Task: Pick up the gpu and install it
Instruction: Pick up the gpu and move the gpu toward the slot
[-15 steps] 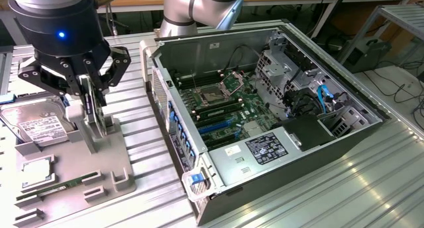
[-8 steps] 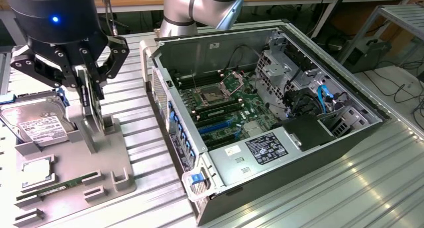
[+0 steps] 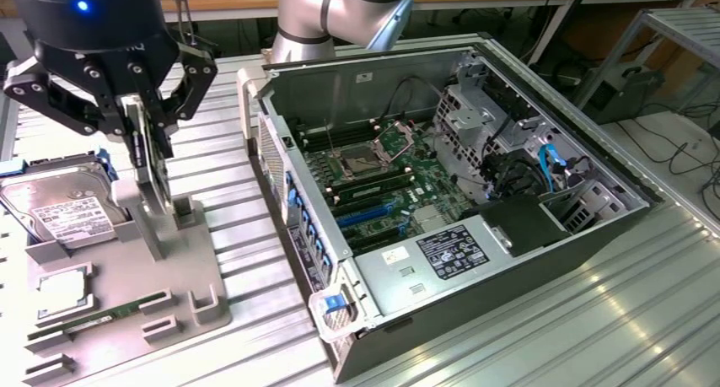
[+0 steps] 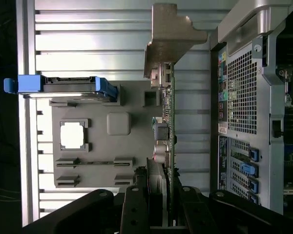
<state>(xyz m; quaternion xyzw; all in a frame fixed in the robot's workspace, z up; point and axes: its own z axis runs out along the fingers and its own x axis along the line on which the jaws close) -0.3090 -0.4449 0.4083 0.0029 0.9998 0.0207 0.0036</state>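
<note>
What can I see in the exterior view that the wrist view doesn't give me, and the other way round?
Exterior view: the inside of the open computer case, with the motherboard, its CPU socket and a blue cable.
Wrist view: the case's perforated rear panel with blue slot clips, and the gpu's silver bracket.
Both: the tool closed on the gpu, over the grey tray that carries the hard drive.

Print on the white label [image 3: 70,214] of the hard drive [image 3: 25,197], and on the black label [image 3: 453,252] and white sticker [image 3: 396,255] inside the computer case [image 3: 372,77], is too small to read. Pale letters on the body of the tool [image 3: 144,136] end in "Q".
</note>
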